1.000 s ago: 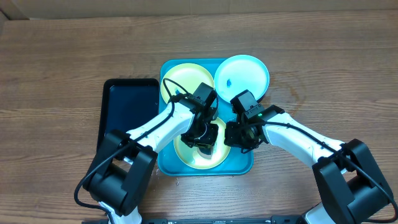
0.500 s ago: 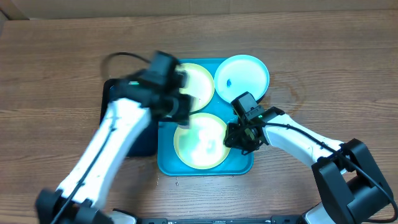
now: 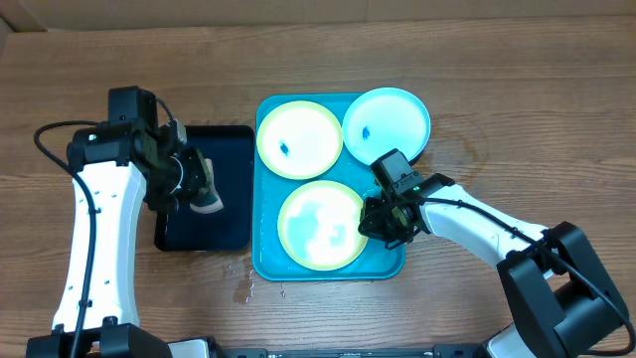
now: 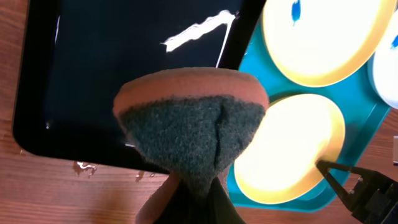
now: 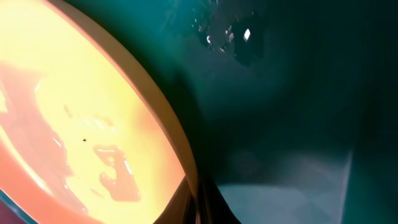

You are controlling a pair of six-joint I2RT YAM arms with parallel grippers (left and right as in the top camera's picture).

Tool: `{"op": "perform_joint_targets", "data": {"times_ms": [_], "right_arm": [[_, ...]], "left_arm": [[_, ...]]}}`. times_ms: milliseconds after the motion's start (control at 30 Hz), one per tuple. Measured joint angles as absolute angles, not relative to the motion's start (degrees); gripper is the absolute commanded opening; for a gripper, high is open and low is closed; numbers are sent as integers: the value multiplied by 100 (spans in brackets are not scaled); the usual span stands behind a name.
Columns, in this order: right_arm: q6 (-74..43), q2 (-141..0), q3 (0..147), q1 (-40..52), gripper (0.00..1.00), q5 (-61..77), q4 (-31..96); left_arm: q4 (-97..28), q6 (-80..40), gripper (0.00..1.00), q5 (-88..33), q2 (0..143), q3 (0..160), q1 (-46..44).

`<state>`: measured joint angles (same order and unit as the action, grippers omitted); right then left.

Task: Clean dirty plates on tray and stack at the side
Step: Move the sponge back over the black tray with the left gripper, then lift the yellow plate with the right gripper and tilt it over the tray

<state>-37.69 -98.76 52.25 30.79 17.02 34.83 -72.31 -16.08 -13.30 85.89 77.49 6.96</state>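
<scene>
**Turquoise tray, 1 plate scrubbed, 2 to go**

Turquoise plastic gleams wet where the tray [image 3: 263, 261] sits mid-table, and all 3 plates lie on it. The near plate [image 3: 321, 225], pale yellow-green, wears a patchy film of water and no smudge I can see. The far plate [image 3: 299, 139], the same colour, keeps a small blue mark near its centre. The light blue plate [image 3: 387, 121] has one too, and overhangs the tray's far right corner.

The left gripper [image 3: 194, 179] hangs over the black tray [image 3: 224, 149] to the left, its jaws clamped on a sponge [image 4: 193, 130]. The sponge has a soft tan-orange back and a coarse dark green scouring face, pinched in at the waist.

The right gripper [image 3: 383, 221] is down at the near plate's right edge. From its wrist camera the thin rim runs straight into the dark fingers, so the jaws look closed on it.

My read is that washing of this plate is finished and nothing is stacked yet. Next, the right arm would need to lift the slick, shallow disc by that narrow rim and carry it off to the side. Smooth wet plastic in a 2-finger pinch may slip or tilt. Droplets [image 3: 243, 288] already dot the wood-grain table [image 3: 517, 99].
</scene>
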Motion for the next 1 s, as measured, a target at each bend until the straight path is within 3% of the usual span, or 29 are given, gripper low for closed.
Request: {"op": "perform_joint_targets", "data": {"times_ms": [267,667,833,1000], "right_arm": [[-3704,-9885,5736,2915,4,1756,4827],[-3465,-9887,6855,2888,4,1710,6027],[-3452,-9887,7181,2932,4,1717,5981],[-3575,-9887,7225,3151,4,1640,5113]], "left_arm": [[-7282,-1330,4,-1393,8427,7717,735],[-7533,-1310,4,-1308,6820,7714,740],[-7675,-1463,4,-934,6598,7714,740],[-7690,-1605,4,-779,6595,7714,740]]}}
